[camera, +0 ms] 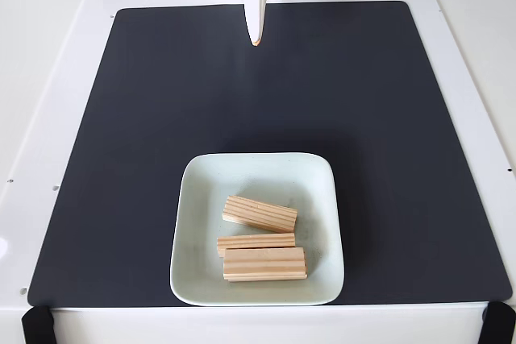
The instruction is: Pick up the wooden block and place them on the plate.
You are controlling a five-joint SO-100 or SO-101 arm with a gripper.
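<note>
While three wooden blocks (260,213) lie on the plate (199,199), the hand (256,38) looks closed.

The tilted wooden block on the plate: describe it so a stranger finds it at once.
On the black mat sits a pale square plate holding three wooden blocks. Take the block farthest from the plate's near edge. It alone lies slanted and apart; the other two lie level and touching.

You see a large dark grey mat (266,118) with rounded corners lying flat on a white table (48,78). Two black straps (36,324) sit at the table's near corners, and small holes dot its white edges.
</note>
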